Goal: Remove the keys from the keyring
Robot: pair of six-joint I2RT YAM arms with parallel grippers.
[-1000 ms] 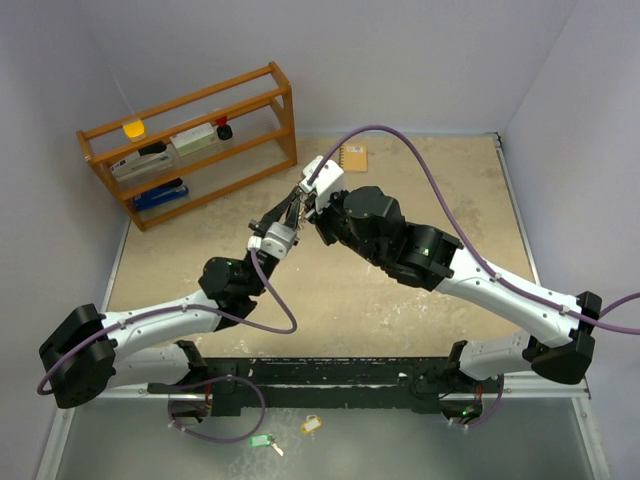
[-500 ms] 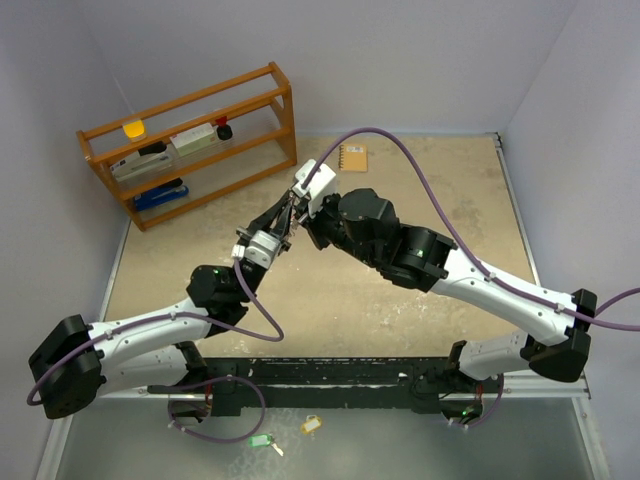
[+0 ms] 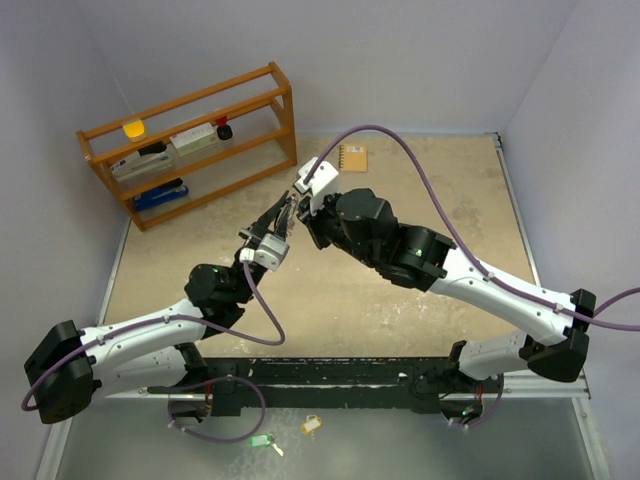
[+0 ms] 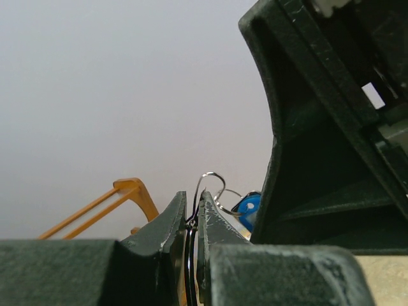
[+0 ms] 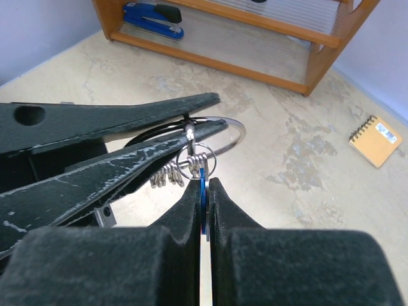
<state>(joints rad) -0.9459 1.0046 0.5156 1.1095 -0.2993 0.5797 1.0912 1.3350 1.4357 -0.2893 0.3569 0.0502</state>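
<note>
Pinching keyring w/ L claw; R claw grips what looks like blue tag, mostly hidden.

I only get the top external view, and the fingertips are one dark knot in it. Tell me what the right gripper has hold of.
Observer: In the right wrist view, the right gripper is shut on the blue tag, which sits edge-on between its fingers.
Operator: Now the left one.
Observer: The left gripper is shut on the keyring. The silver loop sticks out past its fingertips.
Operator: Report the plain keys.
Observer: The silver keys hang in a bunch under the left fingers, beside the blue tag.
</note>
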